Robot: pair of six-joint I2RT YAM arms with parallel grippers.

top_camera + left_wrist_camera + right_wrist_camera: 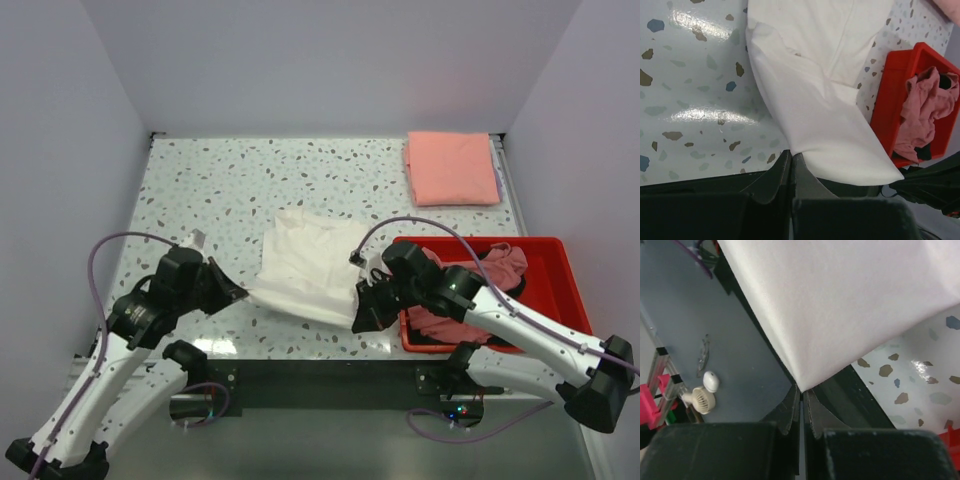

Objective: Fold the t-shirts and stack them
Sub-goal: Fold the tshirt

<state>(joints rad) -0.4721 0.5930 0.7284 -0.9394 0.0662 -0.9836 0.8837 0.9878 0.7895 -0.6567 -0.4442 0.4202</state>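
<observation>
We have the white t-shirt (310, 265) lying on the desk (210, 190) just left of the red bin (548, 272), its near hem lifted off the desk. Both claws are clenched on that hem. The left claw (236, 293) pinches the corner farthest from the bin, and the left wrist view shows its fingers closed together with a peak of white cloth (830, 120) caught between them (791, 159). The right claw (362, 318) pinches the corner nearest the bin, right beside the bin's front left corner, and the right wrist view shows the fabric (840, 300) running down into its closed tips (801, 390).

We judge the two-corner hold is meant to keep the hem taut, so the near half can be carried over the far half in one even fold without sagging in the middle.

The salmon-pink shirt (452, 168) lies folded flat on the desk beyond the bin's far side. We take it as the base of the stack, parked away from the working area. A dusty-pink shirt (500, 265) sits crumpled inside the bin, waiting its turn.

The main risk is one corner slipping, which would skew the fold.
</observation>
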